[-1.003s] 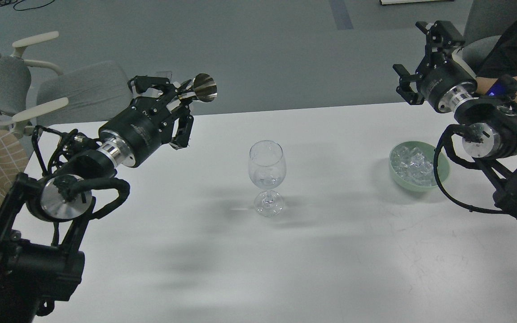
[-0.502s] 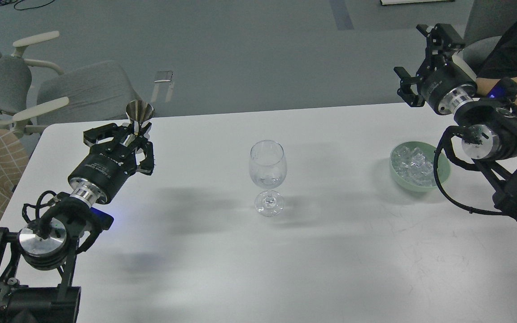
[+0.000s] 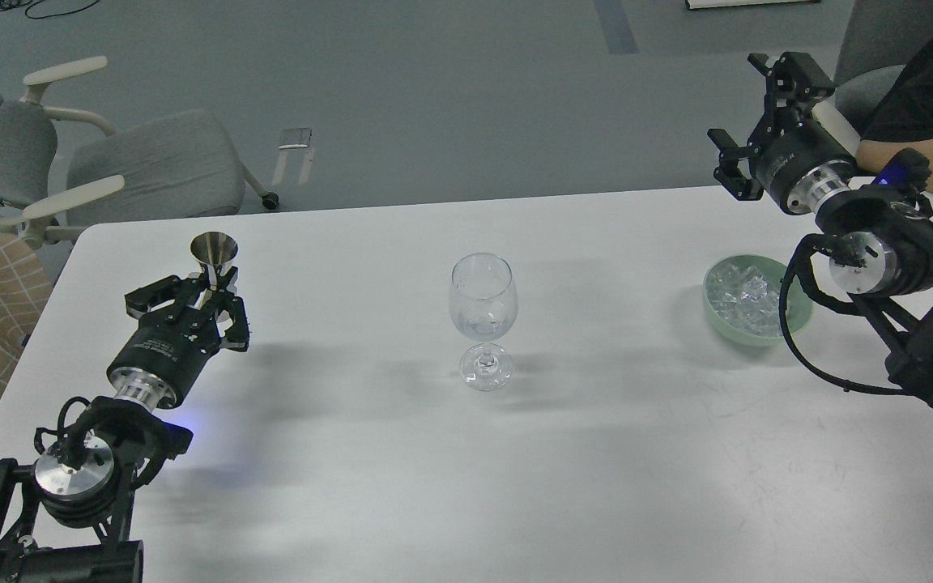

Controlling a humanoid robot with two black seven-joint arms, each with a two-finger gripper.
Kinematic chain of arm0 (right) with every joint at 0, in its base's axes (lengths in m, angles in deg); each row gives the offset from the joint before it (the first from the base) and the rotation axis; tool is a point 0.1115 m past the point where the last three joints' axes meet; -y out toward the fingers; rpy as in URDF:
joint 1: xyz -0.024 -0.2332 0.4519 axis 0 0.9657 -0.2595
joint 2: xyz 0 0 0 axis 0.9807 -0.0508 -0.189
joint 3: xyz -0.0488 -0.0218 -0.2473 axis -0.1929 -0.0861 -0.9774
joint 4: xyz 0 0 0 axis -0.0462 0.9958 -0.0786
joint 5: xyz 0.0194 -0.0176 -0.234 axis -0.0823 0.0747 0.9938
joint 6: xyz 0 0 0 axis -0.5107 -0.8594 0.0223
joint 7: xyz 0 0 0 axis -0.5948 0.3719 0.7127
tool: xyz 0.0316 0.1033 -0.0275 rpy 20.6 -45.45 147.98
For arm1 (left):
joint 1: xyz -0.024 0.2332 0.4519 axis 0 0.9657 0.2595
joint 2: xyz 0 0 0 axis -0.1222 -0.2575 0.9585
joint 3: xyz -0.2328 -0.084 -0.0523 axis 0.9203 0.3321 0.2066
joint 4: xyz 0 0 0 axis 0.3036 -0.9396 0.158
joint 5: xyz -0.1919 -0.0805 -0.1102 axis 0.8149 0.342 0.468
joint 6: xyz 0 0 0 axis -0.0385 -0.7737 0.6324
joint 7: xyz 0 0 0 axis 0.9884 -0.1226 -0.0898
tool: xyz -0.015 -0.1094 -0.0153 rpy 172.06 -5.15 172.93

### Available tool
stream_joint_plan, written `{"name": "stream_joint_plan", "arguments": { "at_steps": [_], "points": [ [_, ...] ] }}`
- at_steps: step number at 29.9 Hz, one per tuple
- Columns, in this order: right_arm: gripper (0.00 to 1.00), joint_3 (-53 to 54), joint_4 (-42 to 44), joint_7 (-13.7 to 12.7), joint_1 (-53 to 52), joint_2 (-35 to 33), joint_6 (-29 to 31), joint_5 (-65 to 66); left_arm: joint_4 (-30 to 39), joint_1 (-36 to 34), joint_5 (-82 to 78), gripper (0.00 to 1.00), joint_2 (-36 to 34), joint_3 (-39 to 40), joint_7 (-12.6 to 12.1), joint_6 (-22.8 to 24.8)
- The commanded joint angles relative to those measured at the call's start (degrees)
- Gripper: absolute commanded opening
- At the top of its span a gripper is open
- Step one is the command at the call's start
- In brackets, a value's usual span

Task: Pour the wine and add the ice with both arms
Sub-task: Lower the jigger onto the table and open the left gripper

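Note:
A clear wine glass (image 3: 483, 312) stands upright at the middle of the white table (image 3: 466, 470); it looks nearly empty. My left gripper (image 3: 206, 293) is low over the table's left part, shut on a small silver measuring cup (image 3: 215, 253) that stands upright, mouth up. A pale green bowl (image 3: 795, 309) at the right holds several clear ice cubes (image 3: 746, 295). My right gripper (image 3: 758, 109) is open and empty, raised beyond the table's far right edge, above and behind the bowl.
A grey office chair (image 3: 102, 170) stands behind the table at the left. A person in black (image 3: 932, 89) sits at the far right, forearm on the table. My right arm's cable (image 3: 798, 348) loops beside the bowl.
My left gripper has come down and left to about half its earlier height above the table, turning the silver cup from sideways to upright. My right gripper has barely moved.

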Motion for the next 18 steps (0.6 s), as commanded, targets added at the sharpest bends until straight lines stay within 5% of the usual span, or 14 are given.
{"name": "stream_joint_plan", "arguments": {
  "at_steps": [1,18],
  "points": [
    [1.0,0.0,0.01,0.0,0.01,0.36,-0.22,0.02,-1.39,0.43,0.09,0.11,0.01,0.19,0.04,0.63],
    [1.0,-0.09,0.01,-0.09,0.01,0.63,-0.93,0.02,-4.12,0.96,-0.08,0.25,1.77,0.81,0.04,1.33]
  ]
}}
